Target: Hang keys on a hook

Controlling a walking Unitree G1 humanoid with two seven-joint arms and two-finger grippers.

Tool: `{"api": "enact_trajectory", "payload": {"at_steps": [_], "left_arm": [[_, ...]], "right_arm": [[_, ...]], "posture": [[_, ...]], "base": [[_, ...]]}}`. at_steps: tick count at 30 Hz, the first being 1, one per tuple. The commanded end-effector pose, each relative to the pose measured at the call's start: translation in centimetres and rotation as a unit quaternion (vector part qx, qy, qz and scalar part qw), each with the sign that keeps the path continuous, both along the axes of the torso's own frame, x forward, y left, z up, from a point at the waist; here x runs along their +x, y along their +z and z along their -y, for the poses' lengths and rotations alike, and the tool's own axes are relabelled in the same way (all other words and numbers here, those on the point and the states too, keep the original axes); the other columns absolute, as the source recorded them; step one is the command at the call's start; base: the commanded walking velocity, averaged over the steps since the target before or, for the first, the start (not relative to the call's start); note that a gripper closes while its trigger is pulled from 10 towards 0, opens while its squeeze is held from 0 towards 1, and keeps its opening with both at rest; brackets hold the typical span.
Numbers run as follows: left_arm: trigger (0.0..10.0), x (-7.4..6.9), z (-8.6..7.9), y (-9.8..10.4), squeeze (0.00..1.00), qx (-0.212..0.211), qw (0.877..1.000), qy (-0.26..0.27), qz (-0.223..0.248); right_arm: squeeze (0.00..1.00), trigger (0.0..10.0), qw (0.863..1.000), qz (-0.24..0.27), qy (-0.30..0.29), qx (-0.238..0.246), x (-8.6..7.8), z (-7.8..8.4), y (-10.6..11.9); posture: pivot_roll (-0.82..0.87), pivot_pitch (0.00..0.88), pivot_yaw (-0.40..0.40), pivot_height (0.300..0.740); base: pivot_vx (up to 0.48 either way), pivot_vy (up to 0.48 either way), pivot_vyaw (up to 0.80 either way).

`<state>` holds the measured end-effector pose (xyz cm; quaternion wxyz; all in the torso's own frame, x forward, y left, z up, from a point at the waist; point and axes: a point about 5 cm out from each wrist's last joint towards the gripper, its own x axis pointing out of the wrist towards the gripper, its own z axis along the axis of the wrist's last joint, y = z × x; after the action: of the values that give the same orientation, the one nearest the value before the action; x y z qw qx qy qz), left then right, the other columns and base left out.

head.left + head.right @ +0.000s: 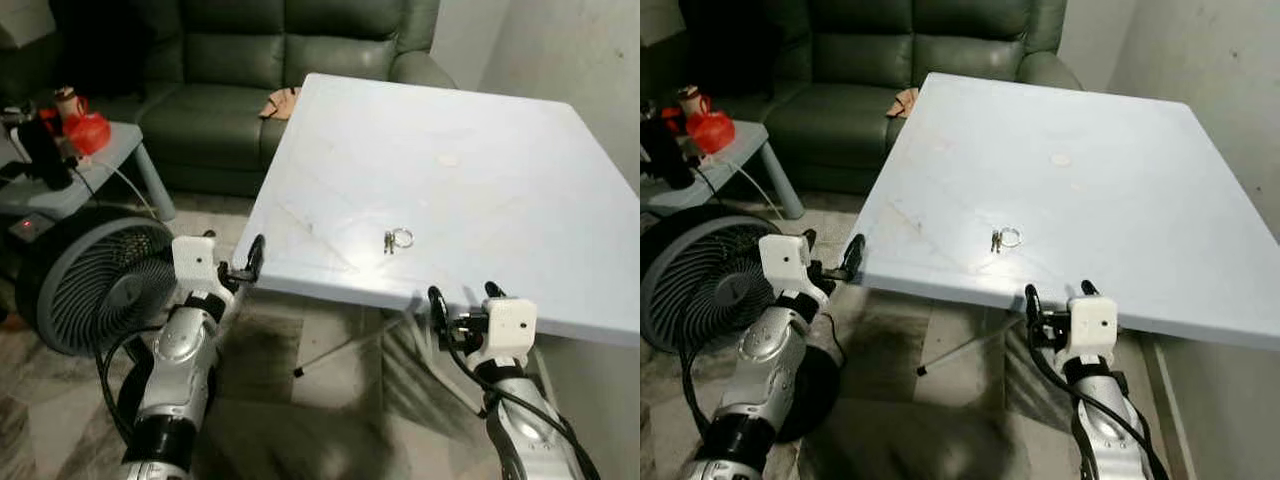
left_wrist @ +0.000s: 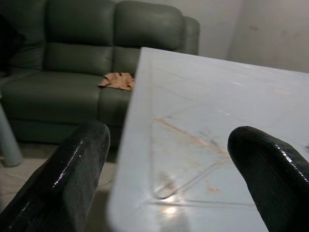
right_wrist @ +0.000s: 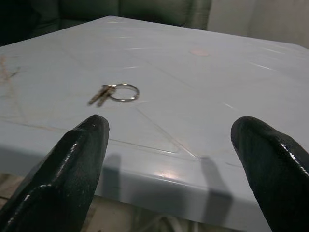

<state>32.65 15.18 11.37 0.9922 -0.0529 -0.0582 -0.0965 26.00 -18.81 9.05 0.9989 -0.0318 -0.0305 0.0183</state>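
A small bunch of keys (image 1: pixel 397 239) on a metal ring lies flat on the white table (image 1: pixel 480 170), near its front edge. In the right wrist view the keys (image 3: pixel 114 93) lie ahead and a little to one side of the open fingers. My right gripper (image 1: pixel 462 298) hangs open just above the table's front edge, short of the keys. My left gripper (image 1: pixel 235 258) is open at the table's front left corner, its fingers (image 2: pixel 72 169) straddling the corner edge. I see no hook.
A dark green sofa (image 1: pixel 250 80) with an orange cloth (image 1: pixel 280 103) on it stands behind the table. A round floor fan (image 1: pixel 90 280) sits left of my left arm. A small side table (image 1: pixel 80 160) carries red objects. A wall stands on the right.
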Motion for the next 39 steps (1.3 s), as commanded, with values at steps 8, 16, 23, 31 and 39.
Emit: {"api": "enact_trajectory", "payload": {"at_steps": [8, 16, 23, 31, 39], "left_arm": [[10.0, 0.1, -0.15, 0.06, 0.0, 0.001, 1.0, 0.0, -0.007], [10.0, 0.12, -0.15, 0.04, 0.0, 0.0, 1.0, -0.002, -0.008], [10.0, 0.2, -0.14, 0.13, 0.0, -0.001, 1.0, -0.002, -0.008], [10.0, 0.31, -0.05, 0.18, 0.0, 0.001, 1.0, -0.005, -0.009], [10.0, 0.3, 0.0, 0.33, 0.0, 0.008, 1.0, 0.006, 0.0]], "right_arm": [[0.0, 10.0, 1.0, 0.01, 0.007, 0.01, -0.13, 0.08, 0.56], [0.0, 10.0, 1.0, 0.009, 0.013, 0.014, -0.14, -0.17, 0.54], [0.0, 10.0, 1.0, 0.011, 0.018, 0.016, -0.13, -0.31, 0.56], [0.0, 10.0, 1.0, 0.012, 0.019, 0.018, -0.26, -0.37, 0.59], [0.0, 10.0, 1.0, 0.012, 0.021, 0.016, -0.22, -0.32, 0.64]], "posture": [[0.02, 0.055, -0.029, 0.74], [0.02, 0.06, -0.026, 0.74], [0.02, 0.063, -0.021, 0.74], [0.02, 0.065, -0.016, 0.74], [0.02, 0.065, -0.018, 0.74]], "base": [[0.0, 0.0, 0.0], [0.157, 0.0, 0.0], [0.365, 0.0, 0.0], [0.379, 0.0, 0.0], [0.263, 0.0, 0.0]]}}
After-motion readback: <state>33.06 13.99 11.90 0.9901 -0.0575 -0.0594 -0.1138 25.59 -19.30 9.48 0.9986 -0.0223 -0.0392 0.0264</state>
